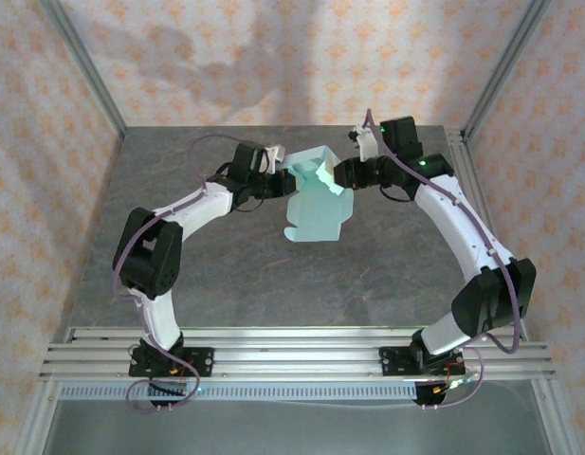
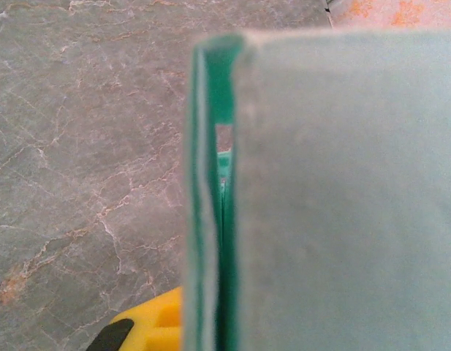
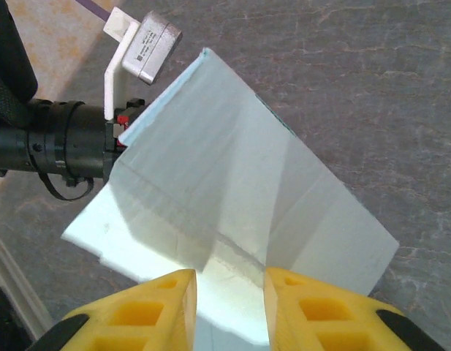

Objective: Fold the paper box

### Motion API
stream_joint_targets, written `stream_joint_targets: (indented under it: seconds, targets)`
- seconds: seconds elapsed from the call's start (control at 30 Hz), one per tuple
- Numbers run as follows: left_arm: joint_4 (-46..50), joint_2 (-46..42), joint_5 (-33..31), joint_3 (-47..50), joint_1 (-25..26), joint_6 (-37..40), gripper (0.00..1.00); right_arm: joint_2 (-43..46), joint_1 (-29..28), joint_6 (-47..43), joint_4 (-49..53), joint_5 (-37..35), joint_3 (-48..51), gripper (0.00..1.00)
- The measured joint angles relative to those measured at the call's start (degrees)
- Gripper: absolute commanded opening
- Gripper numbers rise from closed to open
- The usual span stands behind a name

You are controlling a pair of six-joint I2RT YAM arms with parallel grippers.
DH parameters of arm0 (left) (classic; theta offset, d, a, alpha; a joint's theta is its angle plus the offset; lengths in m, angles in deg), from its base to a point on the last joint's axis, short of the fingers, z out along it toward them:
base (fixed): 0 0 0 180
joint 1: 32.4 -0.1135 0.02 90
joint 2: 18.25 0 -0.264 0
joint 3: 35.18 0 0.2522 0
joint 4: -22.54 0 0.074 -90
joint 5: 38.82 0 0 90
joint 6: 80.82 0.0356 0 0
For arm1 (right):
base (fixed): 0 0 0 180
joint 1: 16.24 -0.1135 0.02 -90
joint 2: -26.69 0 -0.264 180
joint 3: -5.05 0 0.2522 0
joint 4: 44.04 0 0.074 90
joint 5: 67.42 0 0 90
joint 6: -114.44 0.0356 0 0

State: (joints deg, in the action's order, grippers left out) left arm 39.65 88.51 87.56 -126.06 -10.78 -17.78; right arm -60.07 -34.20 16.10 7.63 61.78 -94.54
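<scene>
The paper box is pale mint-green card, partly folded, with a raised panel at its far end and a tabbed flap lying toward me on the grey table. My left gripper grips its left side. In the left wrist view the card stands right before the lens, its folded edge pressed against one yellow finger, and the other finger is hidden behind it. My right gripper is at the box's right side. Its fingers stand apart, open, with a creased panel just beyond the tips.
The grey marbled table stretches toward me from the box. Patterned walls and metal frame posts close in the back and sides. The left arm's wrist and its camera sit close behind the card in the right wrist view.
</scene>
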Motion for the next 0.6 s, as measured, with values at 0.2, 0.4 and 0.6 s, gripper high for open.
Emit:
stream_joint_targets:
  seconds: [0.2, 0.4, 0.6]
  targets:
    - [0.33, 0.02, 0.0, -0.11, 0.02, -0.09, 0.0, 0.04, -1.36, -2.58, -1.14, -3.08, 0.0, 0.3]
    - [0.33, 0.02, 0.2, -0.11, 0.02, 0.09, 0.0, -0.2, -2.8, -5.14, -1.57, -7.02, 0.0, 0.36]
    - [0.85, 0.02, 0.22, -0.11, 0.07, 0.52, 0.0, -2.1, -7.02, -8.24, -2.34, -15.89, -0.66, 0.37]
